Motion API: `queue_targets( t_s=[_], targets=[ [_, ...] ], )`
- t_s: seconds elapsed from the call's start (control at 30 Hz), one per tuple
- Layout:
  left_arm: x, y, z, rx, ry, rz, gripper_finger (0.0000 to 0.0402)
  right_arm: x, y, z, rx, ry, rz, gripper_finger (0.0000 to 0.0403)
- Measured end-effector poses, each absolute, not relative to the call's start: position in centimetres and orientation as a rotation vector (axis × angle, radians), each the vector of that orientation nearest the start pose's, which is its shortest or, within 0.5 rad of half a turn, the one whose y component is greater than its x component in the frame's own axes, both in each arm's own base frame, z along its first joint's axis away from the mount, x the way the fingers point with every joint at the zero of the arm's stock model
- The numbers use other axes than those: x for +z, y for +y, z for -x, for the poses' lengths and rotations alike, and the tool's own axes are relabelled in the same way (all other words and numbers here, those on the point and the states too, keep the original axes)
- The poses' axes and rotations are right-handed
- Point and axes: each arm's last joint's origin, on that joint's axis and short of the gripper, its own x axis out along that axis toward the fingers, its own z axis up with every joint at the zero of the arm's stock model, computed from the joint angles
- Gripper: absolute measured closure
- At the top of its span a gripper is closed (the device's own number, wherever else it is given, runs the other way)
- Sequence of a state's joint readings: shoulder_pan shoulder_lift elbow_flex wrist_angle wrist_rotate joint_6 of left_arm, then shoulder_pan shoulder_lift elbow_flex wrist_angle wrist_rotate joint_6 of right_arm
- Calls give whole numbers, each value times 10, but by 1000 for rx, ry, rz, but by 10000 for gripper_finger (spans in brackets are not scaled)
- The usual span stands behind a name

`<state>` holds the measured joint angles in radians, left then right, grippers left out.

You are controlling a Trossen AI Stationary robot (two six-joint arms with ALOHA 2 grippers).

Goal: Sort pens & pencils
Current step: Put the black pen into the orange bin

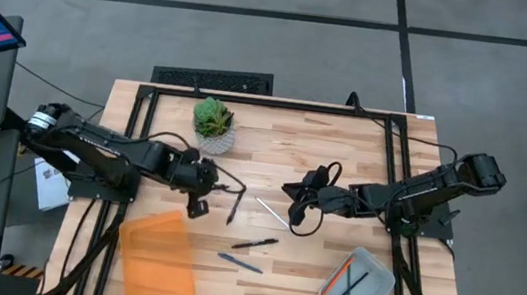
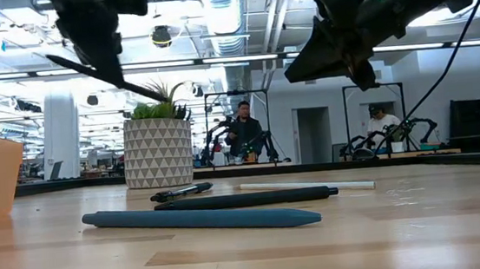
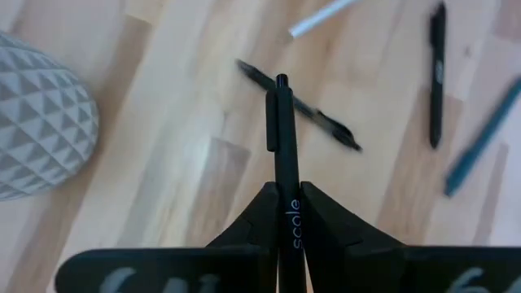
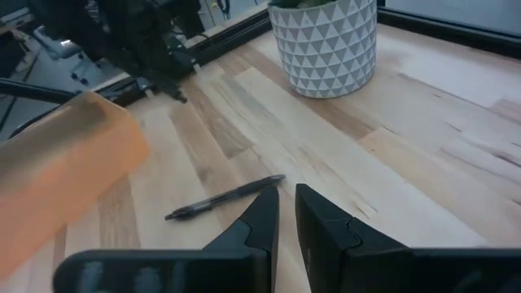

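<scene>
The pale planked wooden table (image 1: pixel 273 149) carries a translucent orange plastic tray (image 1: pixel 157 258) near left and a clear grey bin (image 1: pixel 359 286) near right, already holding pencils. The left gripper (image 1: pixel 206 187) clamps a slim black pen (image 3: pixel 282 138) above the boards; it should probably stay level on the way to the orange tray. The right gripper (image 1: pixel 295 194) hovers mid-table, fingers slightly parted, empty. Two black pens (image 1: pixel 254 243), a blue pen (image 1: pixel 240 263) and a white pencil (image 1: pixel 271 211) lie loose.
</scene>
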<state>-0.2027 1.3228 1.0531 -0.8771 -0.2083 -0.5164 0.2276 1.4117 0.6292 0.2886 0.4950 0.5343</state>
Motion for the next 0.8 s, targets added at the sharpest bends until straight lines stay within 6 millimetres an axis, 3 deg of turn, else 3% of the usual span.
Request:
queue_targets(
  t_s=[0.47, 0.8],
  targets=[
    [256, -89, -218, 204, 1183, 155, 382, 191, 59, -271, -352, 355, -431, 336],
    [256, -124, -200, 139, 1153, 72, 382, 204, 75, -273, -260, 231, -488, 336]
  ],
)
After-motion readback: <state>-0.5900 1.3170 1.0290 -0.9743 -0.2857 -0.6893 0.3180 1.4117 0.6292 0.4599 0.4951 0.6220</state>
